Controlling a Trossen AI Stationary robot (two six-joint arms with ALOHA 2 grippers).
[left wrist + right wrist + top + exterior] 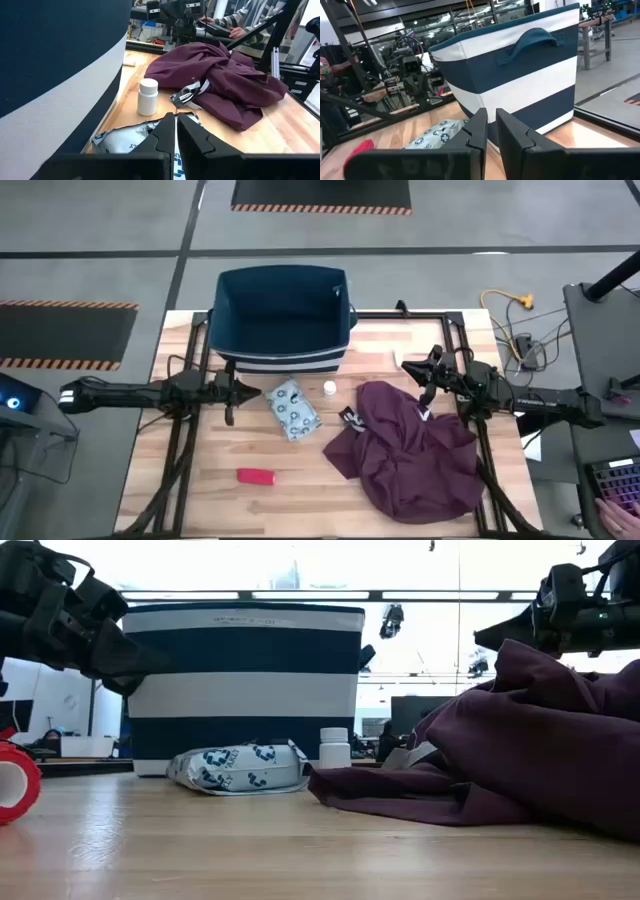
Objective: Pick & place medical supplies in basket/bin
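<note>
Three supplies lie on the counter (400,500), none in the bin (282,315) at upper centre: packet (293,409), white cylinder (329,388), red piece (256,476). Left hand (230,418), clenched and empty, hovers beside the packet; it must open first. Right hand (424,413) waits clenched at right

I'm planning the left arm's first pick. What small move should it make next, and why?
Probably open the left gripper and lower it toward the pale-blue packet. Its fingers look nearly closed, and the packet lies on the table just beside them, in front of the bin, nearer than the white bottle.
</note>
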